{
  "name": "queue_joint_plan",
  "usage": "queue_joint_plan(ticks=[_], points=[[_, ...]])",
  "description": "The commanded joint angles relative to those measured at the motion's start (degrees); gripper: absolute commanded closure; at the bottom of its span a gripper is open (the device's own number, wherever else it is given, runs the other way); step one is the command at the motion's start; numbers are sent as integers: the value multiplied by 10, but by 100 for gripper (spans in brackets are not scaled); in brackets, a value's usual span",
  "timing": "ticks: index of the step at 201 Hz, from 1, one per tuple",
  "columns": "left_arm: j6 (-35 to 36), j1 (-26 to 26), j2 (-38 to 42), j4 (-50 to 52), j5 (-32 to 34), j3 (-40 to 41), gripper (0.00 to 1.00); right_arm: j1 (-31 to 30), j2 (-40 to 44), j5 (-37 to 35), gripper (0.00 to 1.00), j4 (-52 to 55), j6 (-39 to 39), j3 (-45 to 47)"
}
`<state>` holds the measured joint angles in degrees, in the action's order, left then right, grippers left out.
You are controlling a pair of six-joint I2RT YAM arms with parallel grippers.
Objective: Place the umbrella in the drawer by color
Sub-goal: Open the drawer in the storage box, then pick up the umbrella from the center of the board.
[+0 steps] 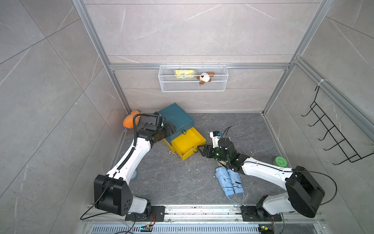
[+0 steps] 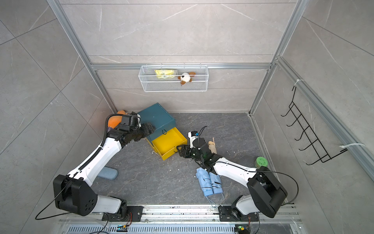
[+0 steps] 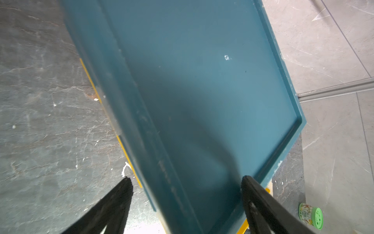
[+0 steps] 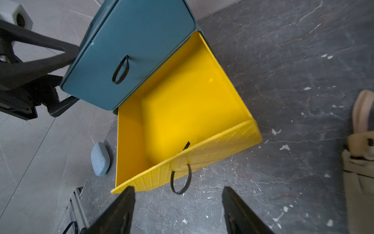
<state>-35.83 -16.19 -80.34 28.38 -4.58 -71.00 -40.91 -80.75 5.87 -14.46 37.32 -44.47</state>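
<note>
Top views: blue and beige umbrellas (image 1: pixel 223 182) (image 1: pixel 235 182), two drawers (image 1: pixel 188 142) (image 1: pixel 180 131).

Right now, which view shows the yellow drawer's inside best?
Right wrist view: the yellow drawer sits large and central, pulled out, nothing visible inside, loop handle at its front. Both top views show it small, partly under the teal cabinet. The left wrist view shows only thin yellow edges.

light: bright, even | glare: inside yellow drawer (image 4: pixel 210 81) | shadow: soft on teal cabinet (image 3: pixel 202 141) | edges: wide-angle bend
</note>
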Motion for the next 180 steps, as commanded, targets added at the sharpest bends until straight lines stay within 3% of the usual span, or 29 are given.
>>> queue_joint_plan(ticks=[1, 42, 86, 133, 180], points=[[7, -6, 29, 50, 10, -8, 13, -3, 32, -37, 28, 68, -36, -12], [19, -28, 62, 74, 39, -33, 13, -1, 71, -71, 27, 135, -69, -43], [37, -83, 77, 98, 73, -61, 13, 17, 92, -99, 23, 219, -102, -75], [51, -170, 77, 95, 83, -53, 13, 57, 55, -101, 22, 305, -123, -120], [55, -235, 87, 44, 44, 4, 13, 92, -21, -88, 22, 336, -133, -140]])
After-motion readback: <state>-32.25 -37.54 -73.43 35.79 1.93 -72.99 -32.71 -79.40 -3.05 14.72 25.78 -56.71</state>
